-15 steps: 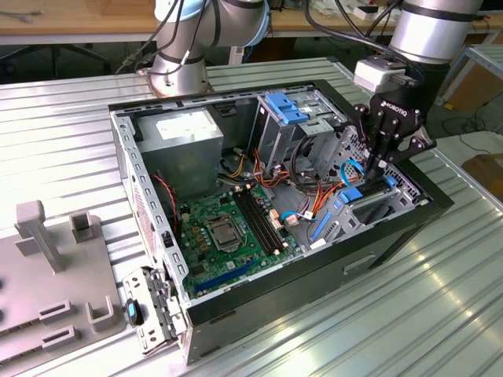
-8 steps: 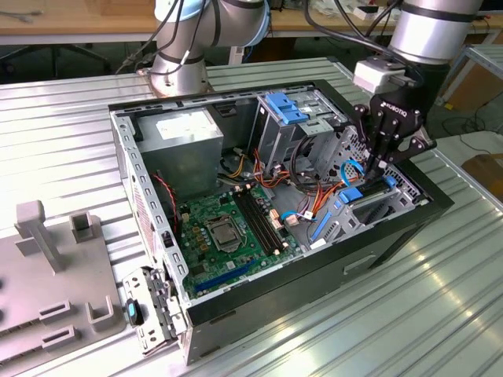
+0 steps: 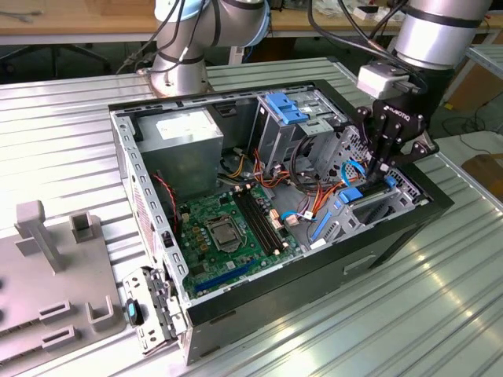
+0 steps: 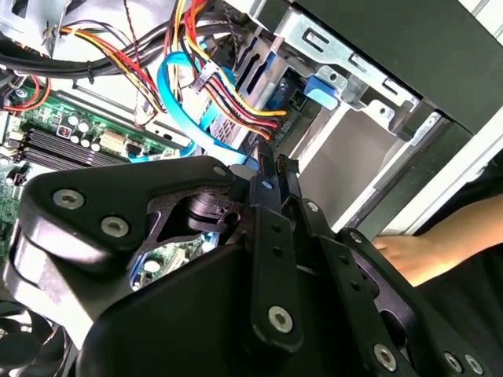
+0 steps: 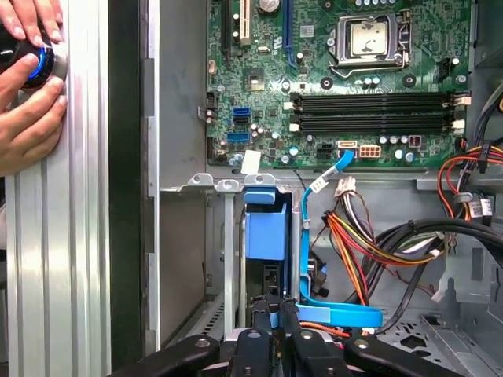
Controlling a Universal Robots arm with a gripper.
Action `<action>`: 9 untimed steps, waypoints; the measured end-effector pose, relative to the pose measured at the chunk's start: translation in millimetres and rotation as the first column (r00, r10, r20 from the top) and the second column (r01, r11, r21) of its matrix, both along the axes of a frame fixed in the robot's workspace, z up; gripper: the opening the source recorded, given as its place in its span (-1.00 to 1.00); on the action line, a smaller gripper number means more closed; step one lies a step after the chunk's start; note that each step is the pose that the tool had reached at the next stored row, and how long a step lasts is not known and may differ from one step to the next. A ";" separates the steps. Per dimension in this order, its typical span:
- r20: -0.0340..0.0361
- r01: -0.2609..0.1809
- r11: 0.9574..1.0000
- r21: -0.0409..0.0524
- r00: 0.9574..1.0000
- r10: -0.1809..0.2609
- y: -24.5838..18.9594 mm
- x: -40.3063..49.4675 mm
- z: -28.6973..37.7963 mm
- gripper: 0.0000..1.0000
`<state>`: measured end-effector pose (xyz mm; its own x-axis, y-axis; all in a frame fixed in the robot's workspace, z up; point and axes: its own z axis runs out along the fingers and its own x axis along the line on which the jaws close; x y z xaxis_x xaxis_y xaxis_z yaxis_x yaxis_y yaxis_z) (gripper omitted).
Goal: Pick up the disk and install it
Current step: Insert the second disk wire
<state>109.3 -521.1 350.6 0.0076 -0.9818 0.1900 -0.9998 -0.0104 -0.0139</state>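
The disk (image 3: 355, 194) stands partly inside the drive bay at the front corner of the open computer case (image 3: 157, 228), on the exterior view's right. Its blue rail faces up. In the first wrist view the disk (image 5: 266, 232) is a blue block in the bay slot just ahead of my fingers. My gripper (image 3: 376, 174) points down into that bay. Its black fingers are drawn close together on the disk's near edge, as both wrist views show: gripper (image 5: 272, 312), gripper (image 4: 271, 163). The dark face of the disk is mostly hidden.
Loose cables (image 5: 354, 236) and a light-blue data cable (image 5: 306, 236) crowd the bay. The motherboard (image 3: 232, 228), power-supply box (image 3: 185, 137) and a metal cage with a blue clip (image 3: 287, 106) fill the case. A person's hand (image 5: 27, 94) holds a button at the table edge.
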 end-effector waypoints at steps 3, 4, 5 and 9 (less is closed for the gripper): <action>0.018 0.000 1.000 0.018 1.000 0.000 -1.2 -1.7 -0.2 -0.67; 0.018 0.000 1.000 0.019 1.000 0.000 -1.2 -2.1 -0.2 -0.67; 0.018 0.000 1.000 0.020 1.000 0.000 -1.3 -2.7 -0.2 -0.67; 0.034 -0.002 0.990 0.138 0.999 -0.003 -22.4 -4.7 -2.0 -0.67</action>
